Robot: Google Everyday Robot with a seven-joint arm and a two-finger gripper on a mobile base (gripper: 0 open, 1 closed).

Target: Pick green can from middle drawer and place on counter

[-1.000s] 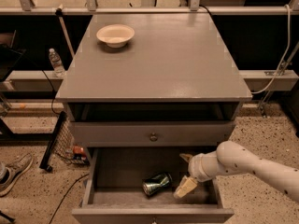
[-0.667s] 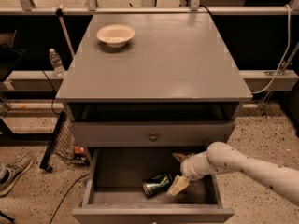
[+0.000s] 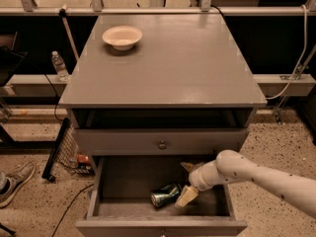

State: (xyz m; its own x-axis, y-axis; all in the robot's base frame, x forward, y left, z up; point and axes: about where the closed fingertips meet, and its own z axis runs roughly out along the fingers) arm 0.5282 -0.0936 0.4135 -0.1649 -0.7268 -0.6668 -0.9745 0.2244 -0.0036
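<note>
The green can (image 3: 164, 194) lies on its side on the floor of the open middle drawer (image 3: 95, 197), near the front and a little right of centre. My white arm reaches in from the right, and my gripper (image 3: 186, 182) sits inside the drawer just right of the can. It is open: the cream lower finger (image 3: 187, 196) is at the can's right end and the other finger sits higher, towards the drawer's back. The can is not between the fingers. The counter (image 3: 173, 68) is the grey top slab above.
A cream bowl (image 3: 122, 36) stands at the counter's back left. A shut drawer front with a round knob (image 3: 162, 144) hangs just above the open drawer. A water bottle (image 3: 59, 66) is on the grey ledge behind and left of the counter; a black rack (image 3: 58, 147) and a shoe (image 3: 16, 181) are on the floor at the left.
My arm has pushed further left inside the drawer, bringing the gripper from right of the can up to its right end. The can has barely shifted.
</note>
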